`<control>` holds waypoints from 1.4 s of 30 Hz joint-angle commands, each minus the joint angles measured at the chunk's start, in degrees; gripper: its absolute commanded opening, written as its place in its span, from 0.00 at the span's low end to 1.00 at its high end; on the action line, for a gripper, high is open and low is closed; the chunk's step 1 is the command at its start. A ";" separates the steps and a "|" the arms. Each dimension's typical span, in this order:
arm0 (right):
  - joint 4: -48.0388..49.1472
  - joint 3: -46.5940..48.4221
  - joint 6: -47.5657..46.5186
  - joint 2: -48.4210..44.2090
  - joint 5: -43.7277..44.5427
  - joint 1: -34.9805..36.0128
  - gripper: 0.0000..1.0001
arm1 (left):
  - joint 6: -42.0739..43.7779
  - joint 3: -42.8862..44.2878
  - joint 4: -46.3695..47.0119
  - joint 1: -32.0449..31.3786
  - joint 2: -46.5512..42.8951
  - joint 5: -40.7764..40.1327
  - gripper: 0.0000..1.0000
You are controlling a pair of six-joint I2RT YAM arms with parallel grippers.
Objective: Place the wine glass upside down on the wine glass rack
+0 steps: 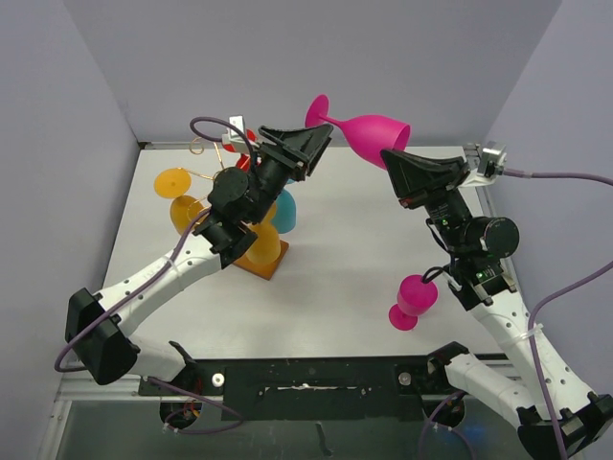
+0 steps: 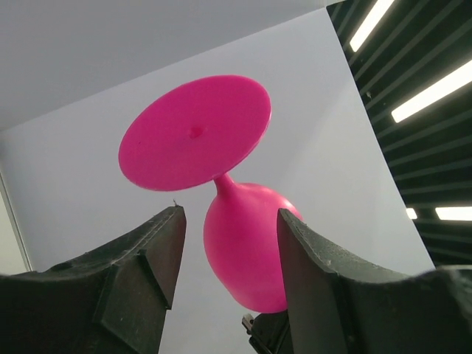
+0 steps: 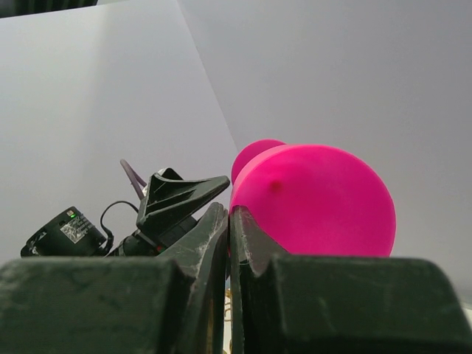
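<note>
Two grippers meet in the air above the desk (image 1: 345, 259), with the wine glass (image 1: 369, 129) between them and well clear of the rack (image 1: 272, 266). The glass lies roughly on its side, foot toward the left arm and bowl toward the right.

The right gripper (image 1: 393, 158) is pinched tight on the bowl's edge. In the right wrist view its jaws (image 3: 230, 221) meet with almost no gap, and the pink bowl (image 3: 317, 203) sits just beyond them.

The left gripper (image 1: 311, 144) stands parted. In the left wrist view its fingers (image 2: 166, 243) flank the stem and bowl (image 2: 243, 251), and no contact can be seen.

Progress, as a judgement: the glass is lifted and carried, and a handover to the left arm appears to be in hand. Taking the stem, turning the glass bowl-down and sliding it onto a wire arm are all left to do.

Holders: the rack already bears orange glasses (image 1: 178, 182) and a teal glass (image 1: 285, 213), though the left arm hides much of it, so a free arm cannot be made out. A second pink glass (image 1: 416, 297) stands on the desk beside the right arm. The inside of the held bowl looks empty, and nothing is seen spilling from it.
</note>
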 commanded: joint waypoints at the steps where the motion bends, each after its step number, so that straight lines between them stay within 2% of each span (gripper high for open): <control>1: 3.41 -0.51 -0.13 -0.42 -3.10 0.79 0.00 | -0.02 4.21 1.73 -0.29 0.01 -3.70 0.49; 9: 2.48 -1.08 -0.29 -1.00 -5.80 2.02 0.00 | -0.25 6.18 -1.70 -0.29 0.82 -5.52 0.40; 17: 2.73 -1.00 -0.63 -0.93 -5.93 2.84 0.00 | -0.01 7.70 -4.52 -0.29 1.18 -5.13 0.37; 34: 4.02 -0.36 -1.83 -1.11 -1.80 3.85 0.00 | 2.72 11.67 -9.13 -0.24 2.34 -3.42 0.38; 42: 4.96 -0.34 -1.92 -0.72 -2.27 4.21 0.00 | 3.69 12.67 -10.40 -0.28 2.78 -3.41 0.47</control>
